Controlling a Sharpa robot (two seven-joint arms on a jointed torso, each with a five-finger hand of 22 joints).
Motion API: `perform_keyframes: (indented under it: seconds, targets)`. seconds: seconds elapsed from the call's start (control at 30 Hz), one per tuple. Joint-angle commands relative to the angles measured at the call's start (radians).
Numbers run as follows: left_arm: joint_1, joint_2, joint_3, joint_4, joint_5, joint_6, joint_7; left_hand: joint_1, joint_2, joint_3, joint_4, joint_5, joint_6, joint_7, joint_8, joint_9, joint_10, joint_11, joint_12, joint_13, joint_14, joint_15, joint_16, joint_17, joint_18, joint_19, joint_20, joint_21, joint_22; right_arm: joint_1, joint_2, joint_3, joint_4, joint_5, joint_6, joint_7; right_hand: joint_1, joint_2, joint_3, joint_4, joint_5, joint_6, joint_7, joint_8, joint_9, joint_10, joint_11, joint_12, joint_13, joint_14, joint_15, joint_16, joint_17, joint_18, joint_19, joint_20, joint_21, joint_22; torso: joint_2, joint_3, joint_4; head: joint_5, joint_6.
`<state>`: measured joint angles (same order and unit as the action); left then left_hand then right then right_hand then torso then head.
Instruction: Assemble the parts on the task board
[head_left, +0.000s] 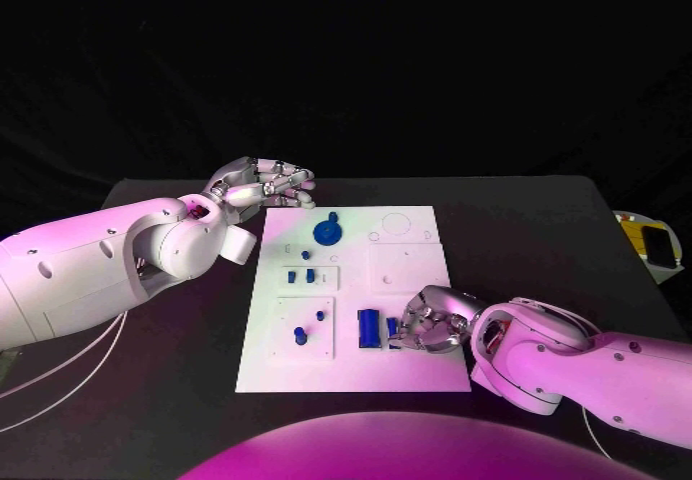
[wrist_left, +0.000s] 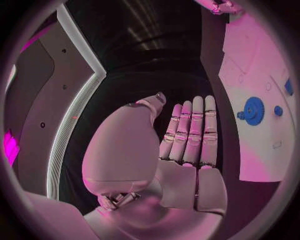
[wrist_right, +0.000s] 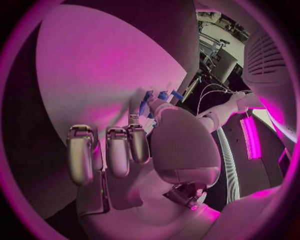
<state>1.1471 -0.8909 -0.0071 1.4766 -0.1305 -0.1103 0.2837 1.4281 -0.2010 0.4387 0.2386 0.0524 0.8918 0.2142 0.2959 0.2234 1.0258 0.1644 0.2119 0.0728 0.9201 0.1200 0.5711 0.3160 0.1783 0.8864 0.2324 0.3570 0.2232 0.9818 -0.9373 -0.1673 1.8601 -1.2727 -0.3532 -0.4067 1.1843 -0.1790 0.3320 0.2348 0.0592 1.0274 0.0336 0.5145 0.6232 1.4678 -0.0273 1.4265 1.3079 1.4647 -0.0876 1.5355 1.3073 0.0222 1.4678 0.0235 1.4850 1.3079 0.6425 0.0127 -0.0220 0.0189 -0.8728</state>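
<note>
The white task board (head_left: 411, 365) lies mid-table. A blue gear (head_left: 329, 232) (wrist_left: 253, 110) sits at its far end; small blue parts (head_left: 300, 276) stand in the middle left slots, and others (head_left: 300, 335) in the near left panel. A long blue part (head_left: 369, 328) lies near the front. My right hand (head_left: 433, 320) hovers over the board's near right side, thumb and a finger closed around a narrow blue part (head_left: 392, 328) (wrist_right: 156, 97), the other fingers (wrist_right: 119, 150) curled. My left hand (head_left: 264, 183) (wrist_left: 190, 135) hovers off the board's far left corner, fingers straight, holding nothing.
A yellow-and-white object (head_left: 656, 245) sits at the table's right edge. Thin cables (head_left: 72, 370) trail under my left arm. Bare black table (head_left: 534, 230) stretches right of the board.
</note>
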Motion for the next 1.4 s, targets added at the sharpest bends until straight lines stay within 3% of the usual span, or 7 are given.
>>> perform_keyframes:
  seconds: [0.03, 0.37, 0.57, 0.8, 1.23, 1.27, 1.4]
  targets:
    - [0.001, 0.001, 0.001, 0.001, -0.001, 0.014, 0.006, 0.009, -0.002, -0.004, 0.000, -0.002, -0.001, 0.003, -0.004, -0.001, -0.008, -0.002, 0.006, 0.002, -0.007, -0.003, -0.006, 0.001, 0.003, 0.009, 0.000, -0.003, -0.001, -0.001, -0.010, 0.000, 0.011, 0.001, -0.027, 0.029, -0.019, 0.000, -0.008, 0.011, 0.010, 0.003, 0.004, -0.005, -0.002, 0.042, -0.006, -0.004, 0.170, 0.090, -0.005, 0.003, 0.183, -0.004, 0.074, -0.006, -0.003, 0.238, -0.001, -0.0002, 0.0001, -0.001, 0.000]
    - [0.000, 0.010, -0.004, -0.010, 0.010, 0.001, 0.019, 0.009, -0.001, -0.004, 0.001, -0.002, -0.001, 0.003, -0.004, -0.001, -0.008, -0.002, 0.006, 0.002, -0.007, -0.003, -0.006, 0.001, 0.003, 0.009, 0.000, -0.004, -0.001, 0.049, -0.044, 0.004, -0.011, 0.336, -0.115, 0.376, 0.027, -0.001, -0.031, 0.013, 0.038, -0.088, 0.045, -0.056, -0.020, -0.034, 0.029, -0.150, 0.082, 0.066, 0.022, -0.047, 0.082, 0.030, 0.013, 0.015, -0.177, 0.190, -0.016, -0.0051, -0.0010, -0.006, 0.005]
    - [-0.002, 0.029, -0.016, -0.038, 0.042, -0.026, 0.052, 0.011, 0.004, -0.004, 0.005, -0.002, 0.000, -0.002, -0.004, -0.002, 0.004, -0.006, 0.014, 0.004, -0.003, -0.006, -0.004, 0.003, 0.004, 0.013, 0.000, -0.007, -0.003, 0.095, -0.021, 0.006, -0.123, 0.688, -0.114, 0.617, 0.088, 0.013, -0.024, -0.022, 0.056, -0.160, 0.081, -0.093, -0.030, -0.221, 0.060, -0.454, -0.114, -0.013, 0.050, -0.192, -0.145, 0.099, -0.141, 0.041, -0.585, 0.061, -0.039, -0.0140, 0.0016, -0.015, 0.033]
    - [-0.013, 0.062, -0.020, -0.102, 0.115, -0.062, 0.105, 0.014, 0.007, 0.003, 0.019, -0.001, 0.010, -0.015, 0.001, 0.000, 0.041, -0.019, 0.027, 0.005, 0.003, -0.013, -0.032, -0.003, 0.003, 0.017, -0.002, -0.020, -0.011, 0.138, 0.055, 0.013, -0.341, 0.987, -0.055, 0.754, 0.134, 0.038, 0.100, -0.053, 0.013, -0.215, 0.129, -0.148, -0.079, -0.519, 0.124, -0.925, -0.517, -0.354, 0.109, -0.706, -0.651, 0.154, -0.415, 0.104, -1.162, -0.227, -0.058, -0.0192, 0.0008, -0.020, 0.100]
    - [-0.032, 0.155, -0.020, -0.259, 0.218, -0.155, 0.189, 0.030, 0.019, -0.041, 0.037, -0.001, -0.073, -0.029, -0.068, -0.038, -0.085, 0.031, -0.148, -0.011, -0.145, 0.060, -0.337, -0.104, -0.010, -0.110, 0.056, -0.213, -0.124, 0.155, 0.238, 0.036, -0.694, 1.209, 0.079, 0.868, 0.048, 0.046, 0.258, -0.193, 0.009, -0.205, 0.181, -0.298, -0.222, -0.495, 0.200, -1.285, -1.103, -0.544, 0.223, -1.231, -0.974, 0.159, -0.575, 0.221, -1.422, -0.659, -0.075, -0.0045, -0.0025, -0.013, 0.198]
    - [-0.028, 0.146, -0.021, -0.249, 0.168, -0.106, 0.130, -0.413, 0.201, -0.439, -0.239, -0.052, -0.892, -0.214, -0.296, -0.223, -1.026, -0.164, -0.212, -0.073, -0.920, -0.120, -0.571, -0.316, -0.178, -0.886, -0.232, -0.357, -0.223, 0.155, 0.226, 0.035, -0.671, 1.125, -0.003, 0.795, -0.314, 0.179, -0.332, -0.235, -0.059, -1.027, -0.034, -0.514, -0.623, -1.468, 0.027, -1.426, -1.308, -1.465, 0.088, -1.535, -1.307, -0.022, -1.468, -0.024, -1.485, -1.308, -0.070, -0.0110, -0.0035, -0.014, 0.183]
    - [-0.030, 0.145, -0.020, -0.237, 0.167, -0.127, 0.134, -0.531, 0.201, -0.439, -0.239, -0.052, -0.892, -0.214, -0.296, -0.223, -1.026, -0.164, -0.212, -0.073, -0.920, -0.120, -0.571, -0.316, -0.178, -0.886, -0.232, -0.357, -0.223, 0.150, 0.222, 0.041, -0.652, 1.132, -0.024, 0.802, -0.428, 0.179, -0.332, -0.235, -0.059, -1.027, -0.034, -0.514, -0.623, -1.468, 0.027, -1.426, -1.308, -1.465, 0.088, -1.535, -1.307, -0.022, -1.468, -0.024, -1.485, -1.308, -0.073, -0.0112, -0.0005, -0.015, 0.194]
